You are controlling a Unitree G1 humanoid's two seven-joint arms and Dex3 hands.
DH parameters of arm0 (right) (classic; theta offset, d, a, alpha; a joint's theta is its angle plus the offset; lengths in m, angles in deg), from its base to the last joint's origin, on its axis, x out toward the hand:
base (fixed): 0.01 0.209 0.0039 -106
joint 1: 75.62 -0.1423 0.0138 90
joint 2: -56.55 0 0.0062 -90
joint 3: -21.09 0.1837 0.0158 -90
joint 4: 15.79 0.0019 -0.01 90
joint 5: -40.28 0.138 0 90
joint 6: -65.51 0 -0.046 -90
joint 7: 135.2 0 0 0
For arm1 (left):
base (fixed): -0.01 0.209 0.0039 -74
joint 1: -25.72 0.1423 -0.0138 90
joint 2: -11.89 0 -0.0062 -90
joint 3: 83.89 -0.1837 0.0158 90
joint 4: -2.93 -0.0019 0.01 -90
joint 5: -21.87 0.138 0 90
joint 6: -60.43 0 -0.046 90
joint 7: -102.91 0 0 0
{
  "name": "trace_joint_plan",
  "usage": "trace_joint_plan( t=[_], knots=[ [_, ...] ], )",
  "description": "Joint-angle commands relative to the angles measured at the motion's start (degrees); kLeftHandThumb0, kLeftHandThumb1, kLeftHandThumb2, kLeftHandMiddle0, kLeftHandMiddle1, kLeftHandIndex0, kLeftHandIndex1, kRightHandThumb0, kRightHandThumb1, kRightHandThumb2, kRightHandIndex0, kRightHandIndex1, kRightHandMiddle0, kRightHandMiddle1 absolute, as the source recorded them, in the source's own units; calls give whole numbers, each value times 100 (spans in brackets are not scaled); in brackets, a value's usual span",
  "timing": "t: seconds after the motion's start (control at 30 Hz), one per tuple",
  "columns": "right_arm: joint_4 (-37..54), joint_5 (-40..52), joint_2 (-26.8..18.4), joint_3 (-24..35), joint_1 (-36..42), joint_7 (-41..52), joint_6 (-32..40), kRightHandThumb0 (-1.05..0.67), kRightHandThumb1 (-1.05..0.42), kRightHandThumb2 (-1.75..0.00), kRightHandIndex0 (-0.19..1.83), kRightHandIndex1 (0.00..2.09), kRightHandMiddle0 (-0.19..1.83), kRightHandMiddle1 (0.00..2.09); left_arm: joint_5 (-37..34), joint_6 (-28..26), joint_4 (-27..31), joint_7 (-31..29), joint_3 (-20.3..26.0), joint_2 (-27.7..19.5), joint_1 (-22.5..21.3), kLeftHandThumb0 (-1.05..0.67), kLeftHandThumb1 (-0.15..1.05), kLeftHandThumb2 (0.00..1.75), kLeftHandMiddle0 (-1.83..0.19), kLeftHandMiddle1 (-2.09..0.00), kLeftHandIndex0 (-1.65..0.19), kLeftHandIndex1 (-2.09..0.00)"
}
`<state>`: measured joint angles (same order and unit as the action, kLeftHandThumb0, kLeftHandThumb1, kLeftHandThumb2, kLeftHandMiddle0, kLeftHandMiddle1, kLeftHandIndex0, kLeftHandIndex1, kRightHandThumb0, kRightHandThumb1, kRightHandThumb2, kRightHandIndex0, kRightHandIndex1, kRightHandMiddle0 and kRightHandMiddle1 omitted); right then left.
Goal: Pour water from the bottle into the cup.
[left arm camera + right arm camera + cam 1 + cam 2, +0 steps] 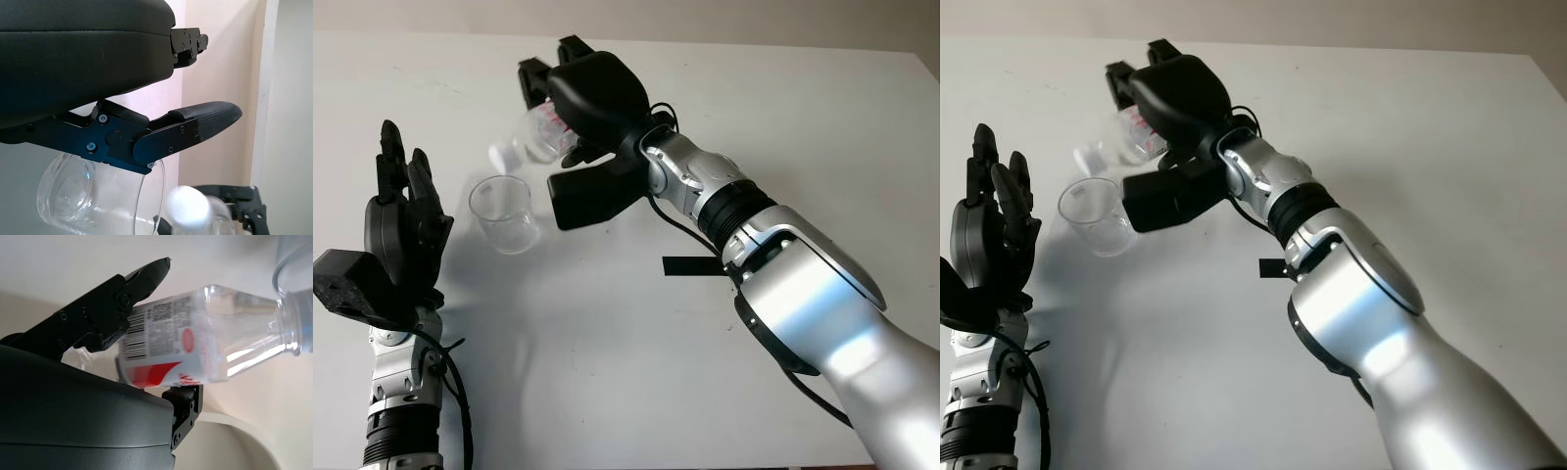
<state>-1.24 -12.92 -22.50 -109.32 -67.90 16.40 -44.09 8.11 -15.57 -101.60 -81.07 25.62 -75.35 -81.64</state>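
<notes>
A clear plastic cup (504, 213) stands upright on the white table (636, 372), left of centre. My right hand (548, 132) is shut on a clear water bottle (536, 135) with a red and white label. It holds the bottle tilted just above and behind the cup, with the neck (501, 155) pointing down toward the cup's rim. In the right wrist view the bottle (205, 338) lies between the fingers (112, 303), its neck close to the cup rim (293, 264). My left hand (406, 186) is open, raised just left of the cup and apart from it.
A small black strip (690, 265) lies on the table under the right forearm. The tabletop stretches bare to the right and toward the front. A beige wall (1332, 24) runs behind the table's far edge.
</notes>
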Motion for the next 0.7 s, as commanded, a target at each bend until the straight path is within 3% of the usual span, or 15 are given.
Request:
trace_joint_plan(
  t=[0.0, 0.17, 0.27, 0.67],
  knots=[
    [-11, -112, -36, -123, -218, -140, -26, -32, -93, -5, 78, 209, 46, 143, 6, 68, -28, 0, 9, 21, 18, -68, 105, 74, 4, -5, 11, -6],
    [-13, -362, -31, -384, -230, -456, -6, -41, -92, -5, 83, 209, 50, 134, -2, 90, -54, 0, 14, 33, 14, -68, 105, 74, 4, -5, 11, -6],
    [-23, -501, -28, -527, -234, -619, 37, -41, -93, -6, 87, 209, 44, 162, 5, 99, -83, 2, 11, 28, -1, -69, 105, 72, 5, -5, 11, -6],
    [-14, -399, -10, -496, -242, -569, -66, -35, -104, -7, 81, 209, 32, 190, -3, 112, -175, -35, 4, 24, -20, -69, 105, 73, 5, -5, 11, -6]
  ],
)
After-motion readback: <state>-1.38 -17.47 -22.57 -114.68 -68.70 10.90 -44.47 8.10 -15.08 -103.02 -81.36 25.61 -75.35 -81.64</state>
